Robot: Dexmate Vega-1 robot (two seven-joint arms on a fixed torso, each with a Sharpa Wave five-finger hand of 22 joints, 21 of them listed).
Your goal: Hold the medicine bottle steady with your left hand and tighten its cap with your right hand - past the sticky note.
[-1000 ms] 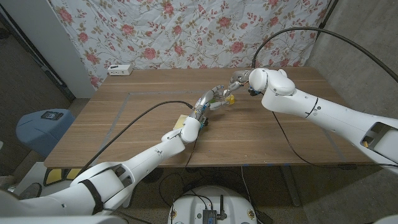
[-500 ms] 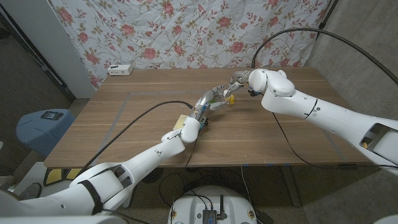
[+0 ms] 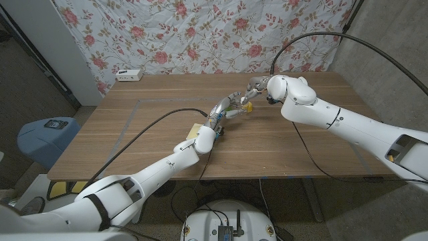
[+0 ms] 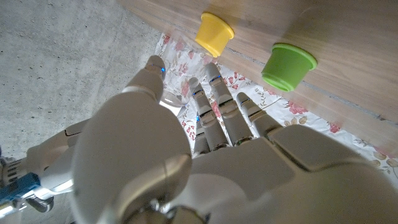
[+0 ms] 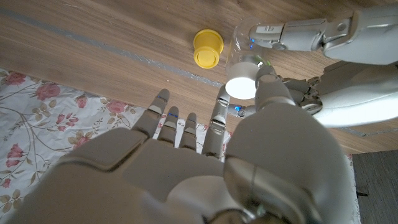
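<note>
Bottle [image 5: 239, 46]: clear body, upright above the table [image 3: 134, 127] near its middle, between the fingers of both hands. In the right wrist view its wall shows under the cap, with the left hand's fingers [image 5: 292, 28] laid along one side and more of that hand behind it.

Cap [image 5: 242, 81]: white, round, on top of the bottle. The right hand's thumb tip lies against its rim and a fingertip [image 5: 221, 102] stands just beside it on the other side; the grip looks like a pinch on the cap.

Left hand [image 3: 224, 110]: reaches out from the left arm, fingers narrowed about the bottle and holding it. In the left wrist view the fingers [image 4: 214, 93] point toward the bottle's clear wall.

Right hand [image 3: 254, 87]: comes down at the bottle from the far side; the other fingers extend past the cap, slightly spread.

Yellow cup [image 5: 207, 48]: small, on the table just beyond the right fingertips, apart from the bottle. Also seen in the left wrist view [image 4: 214, 33] past the left fingertips.

Green cup [image 4: 288, 66]: small, on the table beside the yellow cup, apart from it.

Sticky note [image 3: 196, 129]: yellow, flat on the table by the left wrist, behind the fingers.

White box [image 3: 129, 74]: far table edge, well apart from both hands
</note>
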